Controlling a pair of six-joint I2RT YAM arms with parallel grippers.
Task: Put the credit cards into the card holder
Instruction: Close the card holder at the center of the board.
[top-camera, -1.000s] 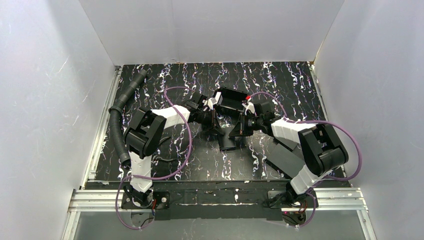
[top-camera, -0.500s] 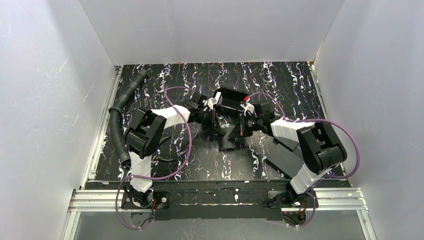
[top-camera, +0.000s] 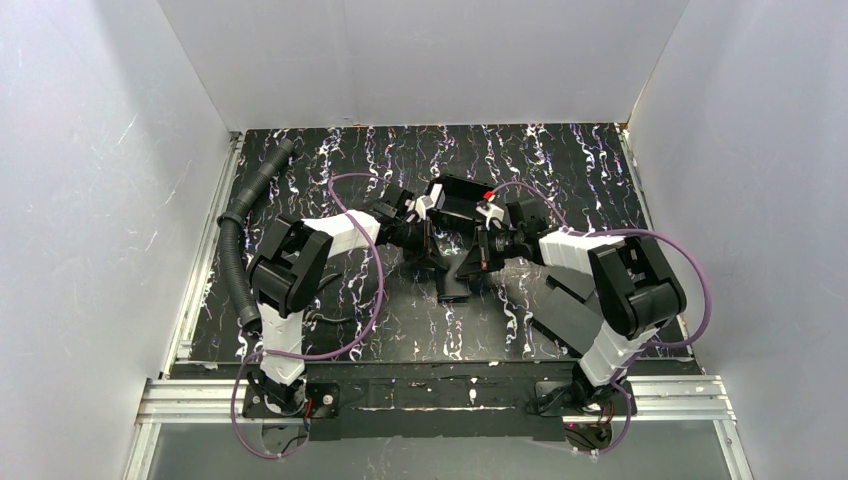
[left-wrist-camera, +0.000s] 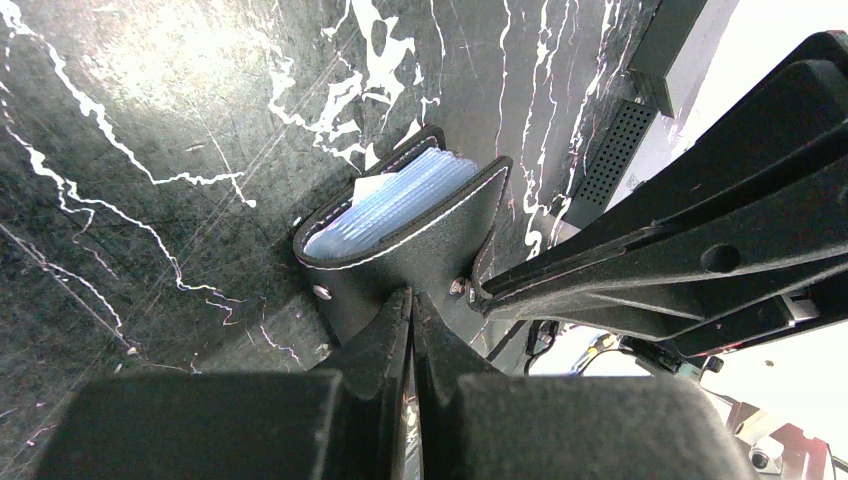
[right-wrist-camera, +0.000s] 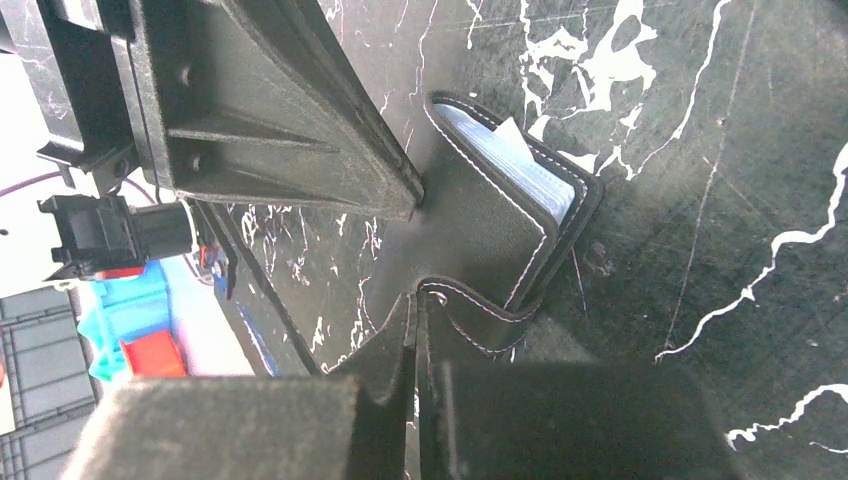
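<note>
Your left gripper (left-wrist-camera: 410, 300) is clamped on the card holder (left-wrist-camera: 420, 240) at frame centre; your right gripper (right-wrist-camera: 417, 305) pinches its stitched flap, pale blue pockets showing inside.

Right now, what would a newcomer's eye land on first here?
At the centre of the table, the left gripper and right gripper are each shut on the black card holder. Its pale blue inside shows between the covers. A corrugated hose lies along the table's left edge.
</note>
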